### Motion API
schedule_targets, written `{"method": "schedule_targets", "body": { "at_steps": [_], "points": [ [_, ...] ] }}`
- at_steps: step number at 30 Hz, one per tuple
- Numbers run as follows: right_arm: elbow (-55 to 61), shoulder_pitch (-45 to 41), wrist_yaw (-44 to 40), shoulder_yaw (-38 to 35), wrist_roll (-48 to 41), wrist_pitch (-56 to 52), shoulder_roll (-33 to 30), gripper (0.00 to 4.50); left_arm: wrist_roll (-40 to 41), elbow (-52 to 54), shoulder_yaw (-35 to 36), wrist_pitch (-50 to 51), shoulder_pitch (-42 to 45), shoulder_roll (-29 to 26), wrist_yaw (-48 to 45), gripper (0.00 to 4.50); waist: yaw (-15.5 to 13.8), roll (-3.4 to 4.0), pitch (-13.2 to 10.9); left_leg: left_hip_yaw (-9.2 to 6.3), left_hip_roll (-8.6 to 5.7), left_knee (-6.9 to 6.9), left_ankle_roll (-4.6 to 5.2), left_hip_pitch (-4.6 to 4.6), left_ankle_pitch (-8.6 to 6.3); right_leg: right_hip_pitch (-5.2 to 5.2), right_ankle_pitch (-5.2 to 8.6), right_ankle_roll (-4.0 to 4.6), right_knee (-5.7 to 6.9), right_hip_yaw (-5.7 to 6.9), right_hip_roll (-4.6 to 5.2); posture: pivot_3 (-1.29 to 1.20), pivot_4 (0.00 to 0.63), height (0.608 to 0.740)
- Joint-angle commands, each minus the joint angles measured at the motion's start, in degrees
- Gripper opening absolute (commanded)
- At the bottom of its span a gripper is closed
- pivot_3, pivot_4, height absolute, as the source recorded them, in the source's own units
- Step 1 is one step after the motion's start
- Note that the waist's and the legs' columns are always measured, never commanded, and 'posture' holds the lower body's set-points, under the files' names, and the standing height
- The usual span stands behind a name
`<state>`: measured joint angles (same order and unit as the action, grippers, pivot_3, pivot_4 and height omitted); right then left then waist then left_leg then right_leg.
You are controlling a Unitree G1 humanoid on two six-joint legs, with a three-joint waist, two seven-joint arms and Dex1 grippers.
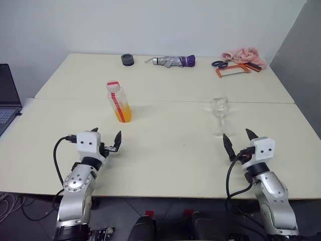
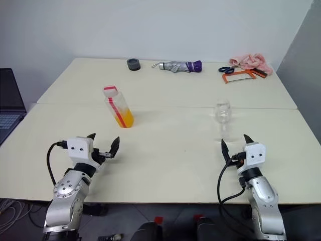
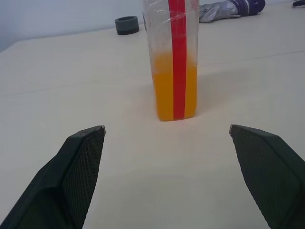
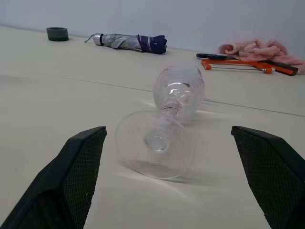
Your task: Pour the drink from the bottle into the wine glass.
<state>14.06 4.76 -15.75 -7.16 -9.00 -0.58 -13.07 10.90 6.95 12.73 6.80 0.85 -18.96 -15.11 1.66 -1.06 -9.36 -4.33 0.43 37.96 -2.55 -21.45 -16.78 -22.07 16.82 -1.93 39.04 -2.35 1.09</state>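
Bottle (image 1: 118, 102) stands upright on the cream worktop (image 1: 170, 160), cap on; taken as the landmark for all places below. The drink (image 3: 164, 90) fills roughly its lower half, orange-yellow, with the red label strip running up the side that faces the robot.

Left claw (image 1: 107, 140): fingers spread wide, nothing between them. It hovers above the worktop on the robot's side of the bottle, near it but not touching; in the left wrist view the bottle sits straight ahead between the two black fingertips (image 3: 86, 152).

Wine glass (image 1: 219, 113): lying on its side, foot toward the robot, well apart from the bottle, off toward the robot's right and at about the same depth on the worktop. No liquid can be made out in the bowl.

Right claw (image 1: 238, 139): fingers also spread wide, holding nothing. It is far from the bottle on the right side, just on the robot's side of the wine glass and clear of it; the right wrist view shows the glass foot lying between the fingers ahead.

Beyond the bottle, along the far edge of the worktop: a dark tape roll (image 1: 127, 59), a folded grey-and-purple umbrella (image 1: 174, 61), then farther right an orange hacksaw (image 1: 232, 70), blue-handled scissors (image 1: 218, 64) and a pink cloth (image 1: 244, 54). A laptop (image 1: 7, 95) sits off to the bottle's left.
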Motion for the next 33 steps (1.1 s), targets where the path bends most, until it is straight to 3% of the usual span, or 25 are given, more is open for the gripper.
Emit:
{"method": "schedule_targets", "body": {
  "at_steps": [1, 8, 22, 33],
  "points": [
    [0.79, -0.93, 0.43, -0.72, -0.09, 0.77, -0.27, 4.5, -0.43, 1.69, -0.08, -2.32, 0.94, -0.19, -0.33, 4.48, 0.0, 0.0, 0.0, 0.0, 0.0, 0.0, 0.0, 0.0, 0.0, 0.0, 0.0, 0.0, 0.0, 0.0, 0.0, 0.0, 0.15, 0.74],
    [0.23, -1.1, 0.04, -0.17, 0.23, 1.16, -0.23, 4.5, -3.06, 1.78, -0.64, -3.29, 0.69, -1.19, -0.58, 4.48, 0.0, 0.0, 0.0, 0.0, 0.0, 0.0, 0.0, 0.0, 0.0, 0.0, 0.0, 0.0, 0.0, 0.0, 0.0, 0.0, 0.15, 0.74],
    [-0.11, -1.25, -1.34, 0.38, 0.59, 2.0, -0.5, 4.5, -1.0, 1.65, 0.94, -3.92, 0.94, -0.52, -1.48, 4.48, 0.0, 0.0, 0.0, 0.01, 0.0, 0.0, 0.0, 0.0, 0.0, 0.0, 0.0, 0.0, 0.0, 0.0, 0.0, 0.0, 0.15, 0.74],
    [8.48, -2.69, -15.49, 5.64, -6.73, -4.1, -8.37, 4.5, -2.13, 1.91, -0.37, 0.98, 5.43, 0.97, 2.44, 4.48, 0.0, 0.01, -0.01, -0.01, -0.01, 0.0, 0.0, 0.0, 0.0, 0.0, 0.0, 0.0, 0.0, 0.02, -0.01, 0.0, 0.15, 0.74]
  ]
}}
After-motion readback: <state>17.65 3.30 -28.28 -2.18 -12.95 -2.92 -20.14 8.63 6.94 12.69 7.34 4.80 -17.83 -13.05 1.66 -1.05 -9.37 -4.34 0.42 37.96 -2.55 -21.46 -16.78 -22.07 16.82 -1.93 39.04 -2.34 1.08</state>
